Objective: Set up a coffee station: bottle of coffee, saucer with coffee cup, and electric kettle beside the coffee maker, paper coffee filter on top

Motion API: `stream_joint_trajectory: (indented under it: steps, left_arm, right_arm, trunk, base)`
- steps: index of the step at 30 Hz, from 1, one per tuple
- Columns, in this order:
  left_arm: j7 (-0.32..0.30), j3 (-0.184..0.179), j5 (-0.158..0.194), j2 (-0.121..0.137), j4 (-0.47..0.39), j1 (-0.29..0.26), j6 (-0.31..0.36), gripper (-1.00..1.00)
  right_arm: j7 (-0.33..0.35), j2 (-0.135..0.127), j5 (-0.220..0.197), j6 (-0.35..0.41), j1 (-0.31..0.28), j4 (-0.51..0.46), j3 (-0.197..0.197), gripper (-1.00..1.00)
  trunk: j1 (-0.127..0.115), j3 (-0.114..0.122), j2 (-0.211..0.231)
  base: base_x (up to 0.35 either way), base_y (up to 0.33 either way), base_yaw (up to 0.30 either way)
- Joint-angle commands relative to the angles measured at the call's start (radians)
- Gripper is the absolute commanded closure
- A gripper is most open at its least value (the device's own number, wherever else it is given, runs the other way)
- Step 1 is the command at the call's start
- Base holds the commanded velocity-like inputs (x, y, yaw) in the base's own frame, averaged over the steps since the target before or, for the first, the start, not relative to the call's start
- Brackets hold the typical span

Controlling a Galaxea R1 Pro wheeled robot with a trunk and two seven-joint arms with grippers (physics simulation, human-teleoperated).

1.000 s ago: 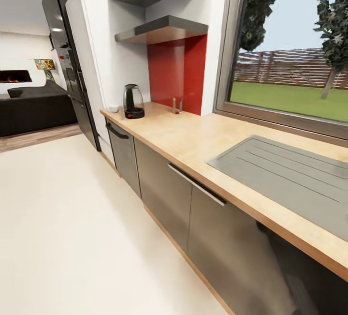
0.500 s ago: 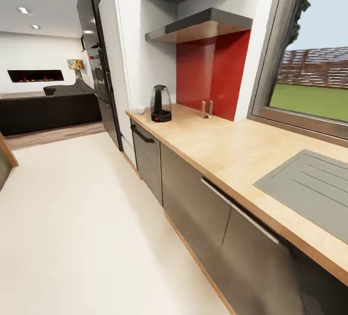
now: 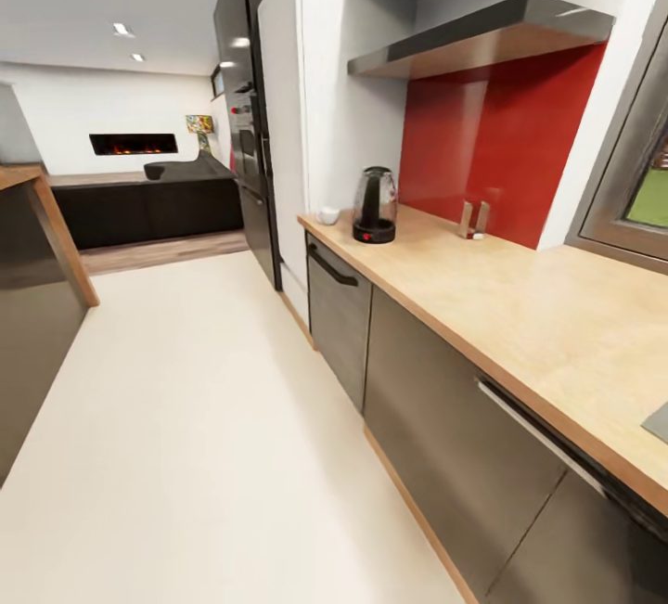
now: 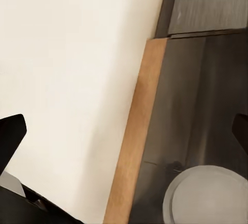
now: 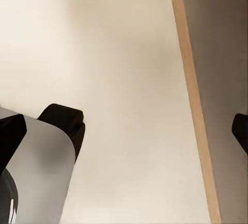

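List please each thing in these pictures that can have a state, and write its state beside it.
electric kettle: upright on the countertop, lid closed
small white cup: upright beside the kettle, near the counter's end
cabinet door: closed
left gripper: open, holding nothing
right gripper: open, holding nothing
fireplace: lit

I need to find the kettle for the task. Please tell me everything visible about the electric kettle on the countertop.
The electric kettle stands upright on the wooden countertop, near its far end. It has a dark, glossy, partly see-through body with a rounded top, on a black round base with a small red mark at the front. A small white object lies beside it, apart. Nothing else touches it.
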Motion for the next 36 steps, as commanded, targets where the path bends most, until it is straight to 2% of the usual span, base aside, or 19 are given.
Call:
stream_joint_trajectory:
  steps: [1,10,15,36]
  left_arm:
    - [-0.001,-0.003,0.002,0.000,-0.002,0.000,-0.001,-1.00]
    - [-0.001,-0.004,0.002,0.000,-0.002,0.000,-0.001,-1.00]
    - [-0.001,-0.005,0.002,0.000,-0.002,0.000,-0.001,-1.00]
    - [-0.001,-0.007,0.002,0.000,-0.002,0.000,-0.001,-1.00]
  right_arm:
    - [0.006,0.001,0.010,-0.003,0.001,-0.002,-0.008,-1.00]
    - [0.007,0.001,0.029,-0.003,0.001,0.009,-0.009,-1.00]
    - [0.008,0.000,0.047,-0.003,0.001,0.086,-0.009,-1.00]
    - [0.009,0.001,0.049,-0.003,0.001,0.107,-0.010,-1.00]
  trunk:
    - [0.000,-0.001,0.000]
    - [0.000,-0.001,0.000]
    - [0.000,-0.001,0.000]
    - [0.000,-0.001,0.000]
  base:
    - [0.268,0.212,0.242]
    - [0.268,0.212,0.112]
    - [0.268,0.212,0.011]
    - [0.263,0.216,0.001]
